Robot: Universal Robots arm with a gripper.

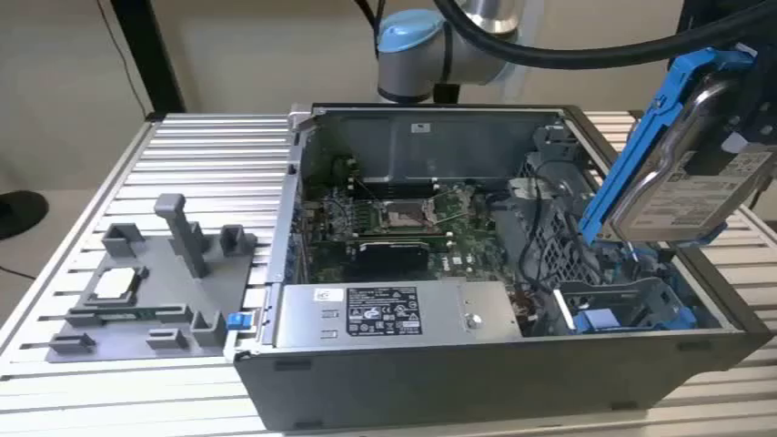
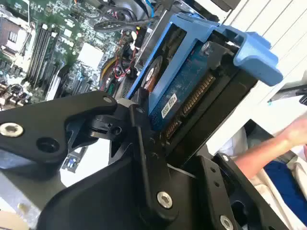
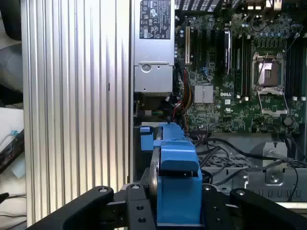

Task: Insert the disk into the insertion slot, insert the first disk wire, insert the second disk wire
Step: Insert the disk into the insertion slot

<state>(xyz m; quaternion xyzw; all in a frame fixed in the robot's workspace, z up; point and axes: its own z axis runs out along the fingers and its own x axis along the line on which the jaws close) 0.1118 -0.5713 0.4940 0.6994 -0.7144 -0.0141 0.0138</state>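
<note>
The disk [image 1: 686, 196] is a silver drive with a white label, clipped in a blue carrier frame [image 1: 638, 150]. It hangs tilted, nearly on edge, above the open computer case at the exterior view's right. My gripper [image 1: 726, 109] is shut on it. In both wrist views the black fingers [image 3: 139, 208] clamp the blue carrier [image 3: 177, 187] from both sides, and the disk's connector edge [image 2: 192, 103] shows in the second. The insertion slot [image 1: 620, 309], a grey bay with blue fittings, lies below the disk in the case's near corner on the exterior view's right.
Inside the case [image 1: 486, 382] are the motherboard [image 1: 401, 218], a grey labelled power supply [image 1: 388, 314], a perforated cage [image 1: 552, 228] and loose black cables [image 3: 230, 148]. A grey fixture [image 1: 146, 291] sits on the slatted table [image 1: 206, 150]. A person's arm [image 2: 283, 141] is beyond the table.
</note>
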